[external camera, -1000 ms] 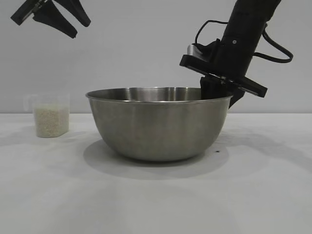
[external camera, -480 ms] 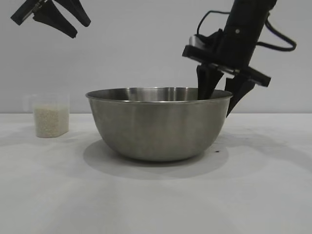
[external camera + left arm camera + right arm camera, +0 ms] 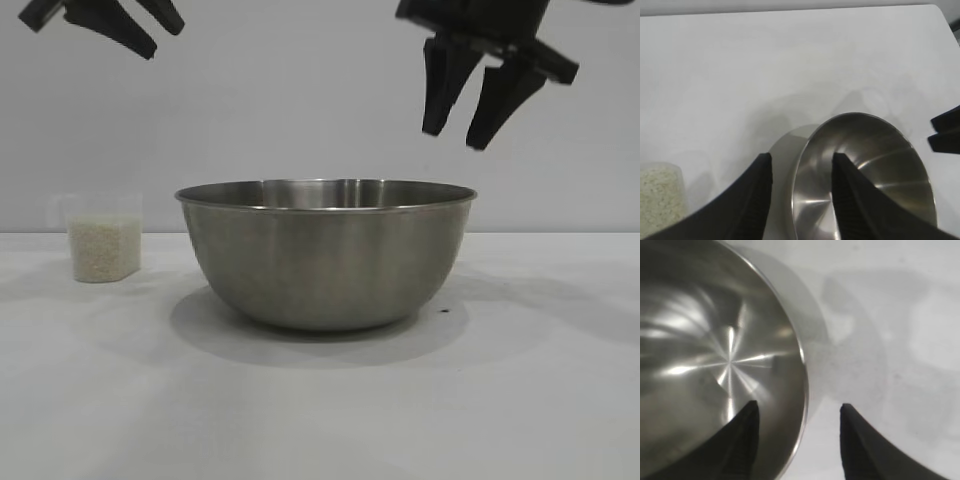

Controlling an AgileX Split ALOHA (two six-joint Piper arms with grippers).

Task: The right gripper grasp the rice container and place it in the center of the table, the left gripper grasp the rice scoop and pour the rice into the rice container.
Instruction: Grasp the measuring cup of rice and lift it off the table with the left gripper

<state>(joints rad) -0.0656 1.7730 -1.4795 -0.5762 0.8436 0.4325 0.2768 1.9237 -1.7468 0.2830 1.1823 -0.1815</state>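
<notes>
Your right gripper (image 3: 455, 140) hangs above the right side of the rice container's rim, its two black fingers spread apart with nothing between them, tips pointing down and clear of the steel. Your left gripper (image 3: 168, 40) sits high in the upper left corner of the exterior view, above the rice scoop, jaws parted and empty too.

Nearest to you in that view is bare table (image 3: 320, 420), then the rice container (image 3: 325, 255) standing upright in the middle on its own shadow. Farther back and off to the left, well apart from it, stands the rice scoop (image 3: 103, 238), filled well over halfway with rice (image 3: 103, 250).

From the outside you see only the bowl's wall and rim. The right wrist view looks down past that gripper (image 3: 797, 412), whose fingers straddle the rim of the rice container (image 3: 715, 355): one over the shiny, empty inside, the other over the table (image 3: 900, 315).

The left wrist view, past its own gripper (image 3: 801, 162), gives you the rice container (image 3: 865, 175) from above at a slant, the rice (image 3: 660, 197) in a corner of the frame, and at the far edge the black tips of the right gripper (image 3: 946, 131).

Between scoop and bowl there is only open table.
</notes>
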